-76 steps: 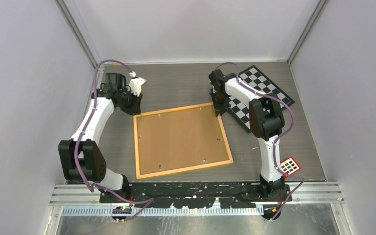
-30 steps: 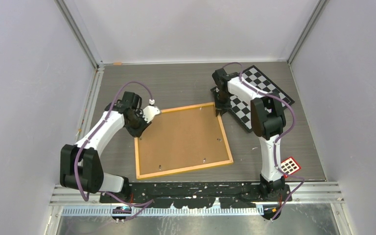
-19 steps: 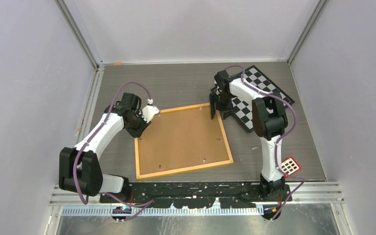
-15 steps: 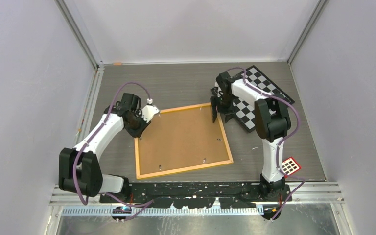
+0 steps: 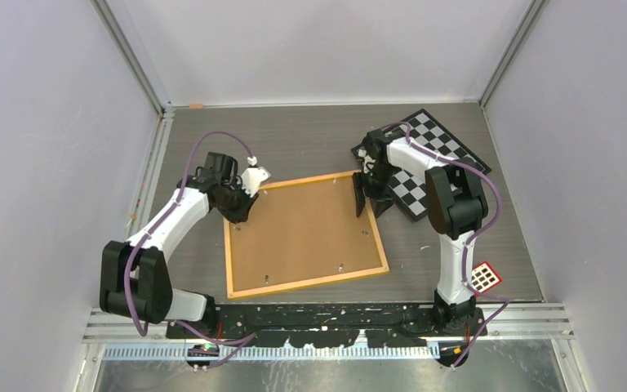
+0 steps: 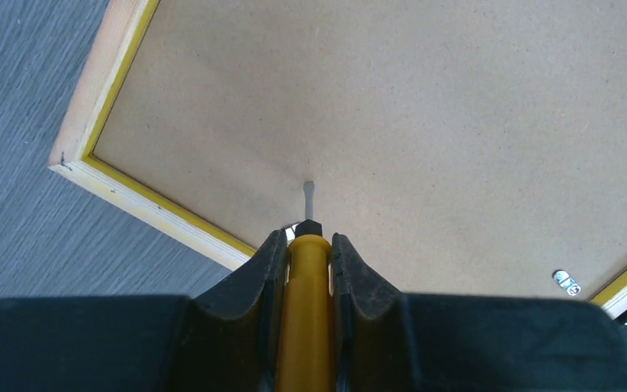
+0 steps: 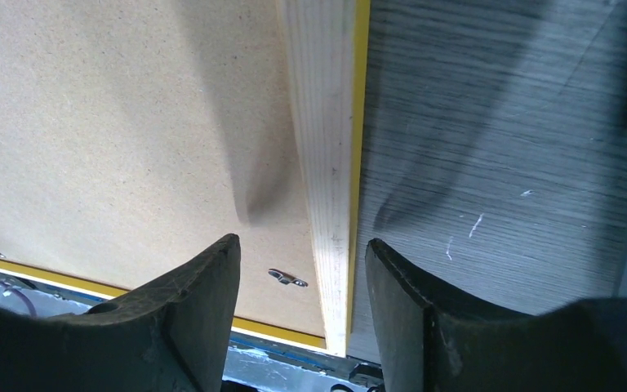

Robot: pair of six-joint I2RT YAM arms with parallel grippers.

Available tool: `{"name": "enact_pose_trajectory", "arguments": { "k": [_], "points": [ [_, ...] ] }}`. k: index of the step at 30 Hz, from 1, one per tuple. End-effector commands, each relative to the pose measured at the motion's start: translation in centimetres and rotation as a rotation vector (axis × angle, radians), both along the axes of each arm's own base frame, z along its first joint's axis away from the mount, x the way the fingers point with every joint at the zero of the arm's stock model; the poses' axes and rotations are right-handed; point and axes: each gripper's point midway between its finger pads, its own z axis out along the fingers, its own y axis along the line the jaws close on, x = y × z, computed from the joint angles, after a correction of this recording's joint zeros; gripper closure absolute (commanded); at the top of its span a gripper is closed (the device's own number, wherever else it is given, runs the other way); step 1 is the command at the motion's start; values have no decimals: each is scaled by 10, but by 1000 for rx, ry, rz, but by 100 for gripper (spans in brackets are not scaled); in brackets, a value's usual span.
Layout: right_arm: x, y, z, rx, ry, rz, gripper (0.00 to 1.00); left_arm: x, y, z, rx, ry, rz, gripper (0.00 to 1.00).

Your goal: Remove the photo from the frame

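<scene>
Now the frame (image 5: 310, 282) lies back-up in the middle of the surface (image 5: 310, 151).
At its upper-left corner the left pincer (image 6: 307, 241) is clamped on a yellow tool (image 6: 305, 318), thin tip over the brown backing board (image 5: 302, 233); at the upper right, the right pincer (image 7: 300, 245) stands apart, fingers (image 7: 196, 302) straddling the frame's right rail, just beside the checkerboard (image 5: 437, 143).

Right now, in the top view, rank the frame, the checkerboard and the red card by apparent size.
1. Frame, clearly the largest.
2. Checkerboard, smaller, though the right arm hides part of it.
3. Red card, by far the smallest.
</scene>
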Motion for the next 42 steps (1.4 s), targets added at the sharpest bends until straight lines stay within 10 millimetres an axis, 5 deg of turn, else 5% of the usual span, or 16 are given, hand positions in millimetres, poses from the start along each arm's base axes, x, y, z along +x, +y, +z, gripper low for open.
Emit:
{"name": "enact_pose_trajectory", "arguments": {
  "k": [1, 8, 14, 28, 35, 42],
  "points": [
    [2, 4, 4, 13, -4, 16, 38, 17, -9, 12, -37, -53, -14, 100],
    [-6, 5, 8, 37, 16, 69, 37, -13, -3, 37, -40, -17, -145, 100],
    [-6, 4, 5, 35, 16, 94, 35, -25, 9, 22, 19, 78, -171, 100],
    [-8, 5, -3, -6, 21, 125, 35, 6, 24, -2, 126, 56, -131, 100],
    [-3, 4, -7, -41, -6, 133, 38, 35, 24, 13, 126, -64, -58, 100],
    [2, 4, -10, -59, -29, 144, 41, 52, -7, 45, -35, -119, -71, 100]
  ]
}}
